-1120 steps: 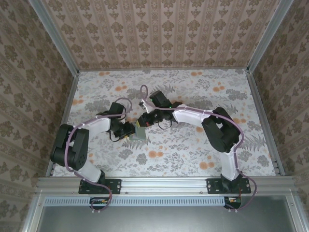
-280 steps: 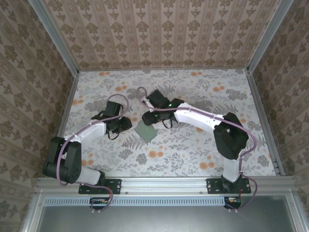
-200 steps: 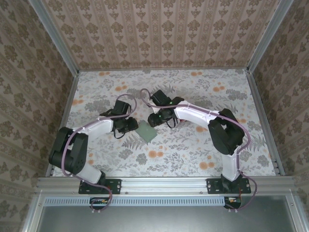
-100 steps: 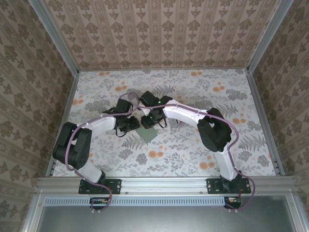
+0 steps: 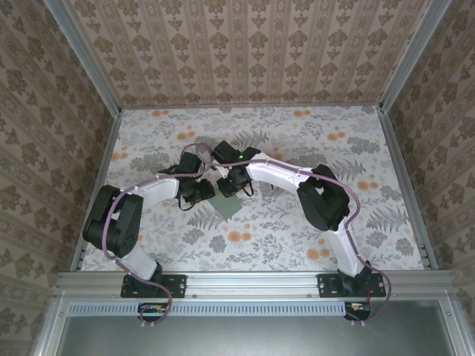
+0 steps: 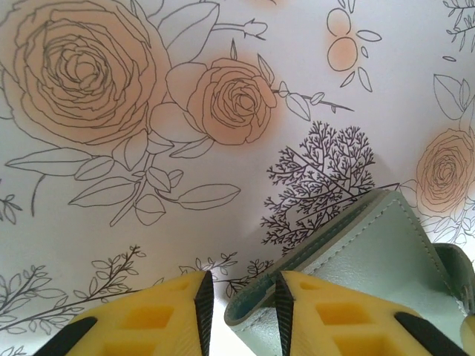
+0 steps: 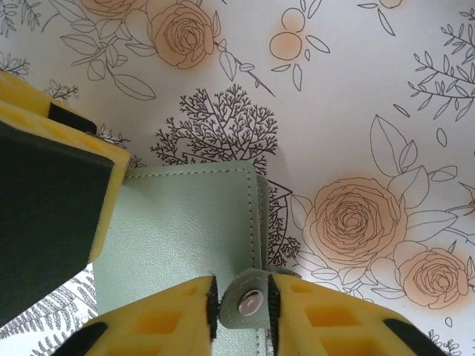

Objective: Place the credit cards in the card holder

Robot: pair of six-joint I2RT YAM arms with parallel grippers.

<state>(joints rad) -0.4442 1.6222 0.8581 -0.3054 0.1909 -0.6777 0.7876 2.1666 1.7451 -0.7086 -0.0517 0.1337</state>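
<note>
**Two-arm hold on the card holder.** The card holder point(image 7: 178, 230), a plain grey-green sleeve with stitched edges, lies flat on the flower-printed table point(image 5: 297, 237). It sits a little left of the table's middle and is turned corner-on to the table's edges. From above its outline looks close to square, so its long axis cannot be told with confidence.

The right gripper point(image 7: 243, 304) reaches it from the far right side. Its jaws stand narrow, with the holder's snap tab point(image 7: 252, 283) between them and both pads appearing to touch the tab. The tab folds over the holder's right edge in the wrist view. The body of the holder extends left of and beyond the pincer.

The left gripper point(image 6: 241, 304) reaches it from the left. Its jaws are narrowly parted astride one slightly gaping edge of the holder, and the holder's body runs off to the pincer's right. A sliver of table shows between the left pad and the edge, so a firm pinch cannot be confirmed.

Both arms are at the holder, and neither is clearly the nearer. The coming move probably turns on the tab sitting squarely in the right pincer. Pulling it off its edge would open the sleeve for the credit cards.

No brand, label or lettering is legible, and the metal stud point(image 7: 251, 302) is blank.
</note>
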